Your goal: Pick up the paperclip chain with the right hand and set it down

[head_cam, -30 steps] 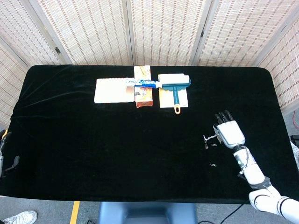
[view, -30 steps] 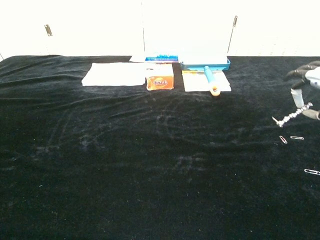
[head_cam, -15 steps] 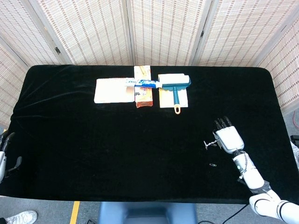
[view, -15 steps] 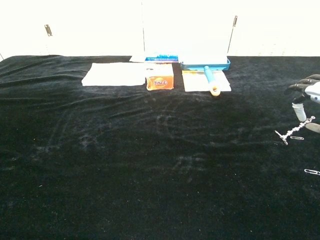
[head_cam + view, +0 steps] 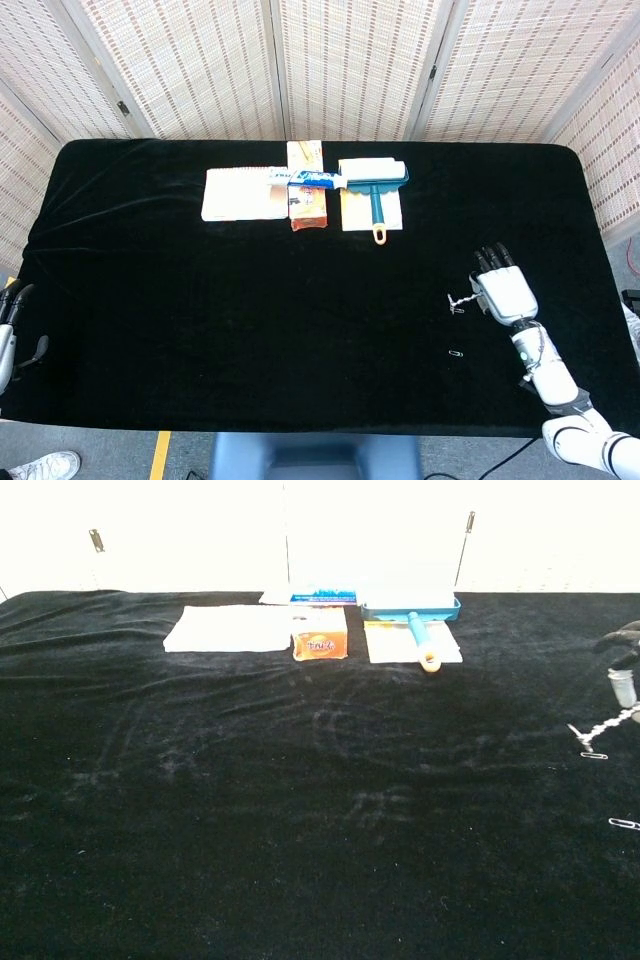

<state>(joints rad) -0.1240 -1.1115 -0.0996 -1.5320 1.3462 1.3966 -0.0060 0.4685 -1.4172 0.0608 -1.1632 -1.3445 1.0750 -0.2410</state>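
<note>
Right hand (image 5: 503,293) low, fingers (image 5: 492,259) forward

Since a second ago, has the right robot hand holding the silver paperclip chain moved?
Yes. The right hand with the paperclip chain has shifted rightward and toward the near table edge, away from the blue-handled lint roller.

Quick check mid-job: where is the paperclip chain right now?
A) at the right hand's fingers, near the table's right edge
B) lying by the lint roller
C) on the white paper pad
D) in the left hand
A: the paperclip chain hangs from the right hand, far right of the black table.
</note>
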